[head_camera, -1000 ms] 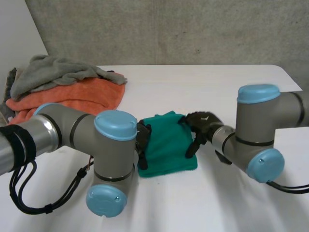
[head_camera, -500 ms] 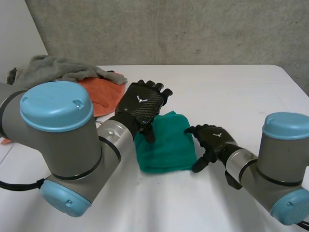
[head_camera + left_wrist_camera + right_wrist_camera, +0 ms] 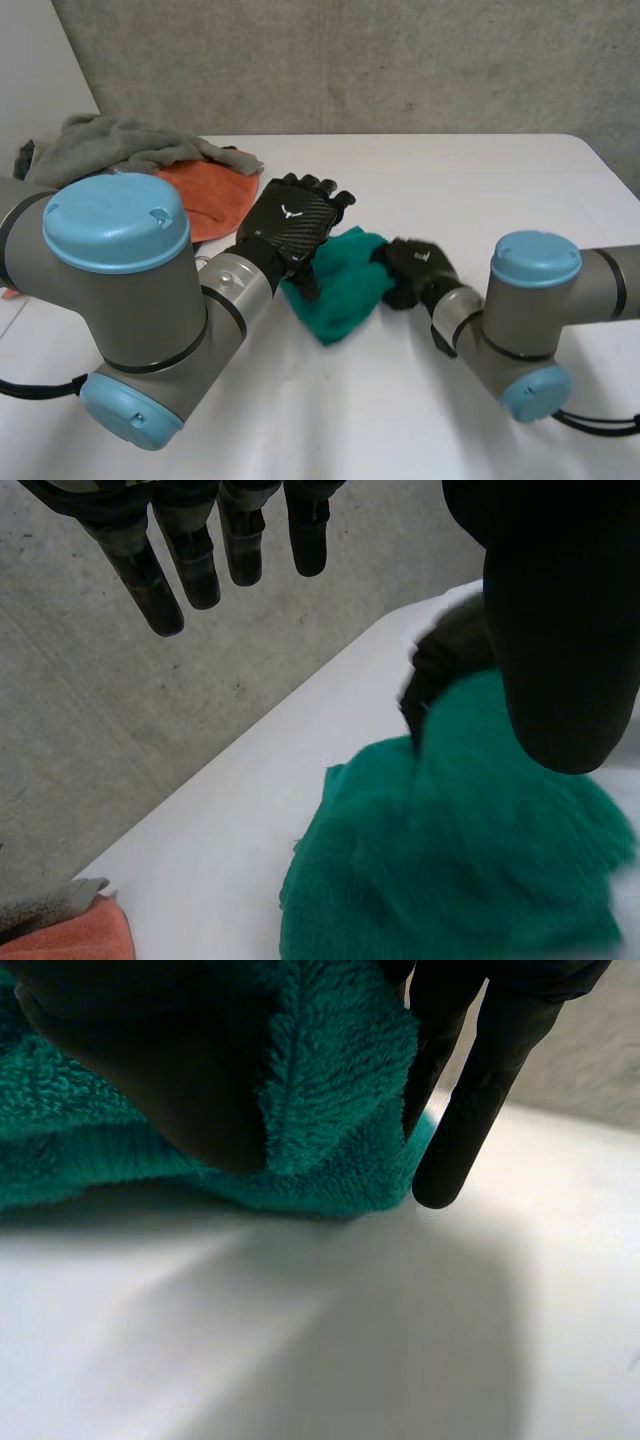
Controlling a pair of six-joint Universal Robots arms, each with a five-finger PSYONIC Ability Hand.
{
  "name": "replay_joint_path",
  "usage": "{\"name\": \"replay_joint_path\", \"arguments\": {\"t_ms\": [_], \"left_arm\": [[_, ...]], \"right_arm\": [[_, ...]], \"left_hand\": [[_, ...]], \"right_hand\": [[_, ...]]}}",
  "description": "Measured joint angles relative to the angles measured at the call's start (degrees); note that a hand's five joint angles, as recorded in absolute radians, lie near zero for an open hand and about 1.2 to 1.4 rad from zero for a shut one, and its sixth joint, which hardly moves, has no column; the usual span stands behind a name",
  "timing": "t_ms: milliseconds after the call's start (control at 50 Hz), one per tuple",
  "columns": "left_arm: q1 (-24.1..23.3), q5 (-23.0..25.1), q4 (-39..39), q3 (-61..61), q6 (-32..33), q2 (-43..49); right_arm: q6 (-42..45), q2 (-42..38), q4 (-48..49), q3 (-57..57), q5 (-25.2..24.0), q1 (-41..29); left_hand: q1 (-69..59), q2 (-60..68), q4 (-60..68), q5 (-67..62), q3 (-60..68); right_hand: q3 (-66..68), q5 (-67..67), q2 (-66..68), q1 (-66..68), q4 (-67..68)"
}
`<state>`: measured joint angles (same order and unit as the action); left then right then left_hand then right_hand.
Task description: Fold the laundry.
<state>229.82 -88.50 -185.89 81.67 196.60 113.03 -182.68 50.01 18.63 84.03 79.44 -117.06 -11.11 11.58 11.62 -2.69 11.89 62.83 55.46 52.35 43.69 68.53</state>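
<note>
Progress is judged early: one item is in work and two wait. Head view: the green towel (image 3: 345,285) lies bunched on the white table (image 3: 480,190) between the hands. The right hand (image 3: 415,270) is clamped on the green towel's right edge. The left hand (image 3: 292,220) hovers over its left edge, fingers straight, holding nothing. Beyond the green towel's left side and apart from it, the grey cloth (image 3: 120,145) lies crumpled on the orange towel (image 3: 210,190); both remain unfolded. Left wrist view: the left hand's fingers (image 3: 195,565) hang straight and spread above the green towel (image 3: 450,850); thumb contact cannot be determined. Right wrist view: the right hand's fingers (image 3: 480,1090) and thumb pinch a raised fold of the green towel (image 3: 330,1080) just above the table. Half a second earlier the green towel lay as a flat rectangle with the right hand open beside its right edge. That hand has since closed and drawn the edge toward the left hand, which has barely moved.
</note>
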Motion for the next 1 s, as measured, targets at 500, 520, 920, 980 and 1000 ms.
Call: {"name": "replay_joint_path", "arguments": {"t_ms": [500,520,920,980,1000], "left_arm": [[0.0,0.0,-0.2,-4.4,0.1,2.6],[-0.1,0.0,-0.2,-4.7,0.1,3.0],[-2.4,0.1,-0.2,-5.5,0.1,4.2],[-2.5,0.1,-0.2,-5.4,0.0,4.4],[-2.6,0.1,-0.2,-5.4,0.0,4.5]], "right_arm": [[5.9,-27.7,-12.0,-53.3,8.6,22.7],[6.5,-29.2,-12.6,-56.2,8.3,24.2],[14.6,-34.9,-20.7,-69.2,0.7,35.3],[17.2,-35.0,-21.0,-69.0,1.4,35.2],[19.7,-35.2,-21.1,-68.8,2.4,35.1]], "left_hand": [[0.0,0.0,0.0,0.0,0.0],[0.0,0.0,0.0,0.0,0.0],[0.0,0.0,0.0,0.0,0.0],[0.0,0.0,0.0,0.0,0.0],[0.0,0.0,0.0,0.0,0.0]], "right_hand": [[0.9,0.5,0.0,0.0,0.2],[1.3,0.5,0.0,0.0,0.2],[-44.9,-48.1,-37.4,-29.5,-49.9],[-50.0,-52.8,-40.3,-30.8,-55.5],[-50.5,-53.0,-40.3,-30.8,-56.4]]}}
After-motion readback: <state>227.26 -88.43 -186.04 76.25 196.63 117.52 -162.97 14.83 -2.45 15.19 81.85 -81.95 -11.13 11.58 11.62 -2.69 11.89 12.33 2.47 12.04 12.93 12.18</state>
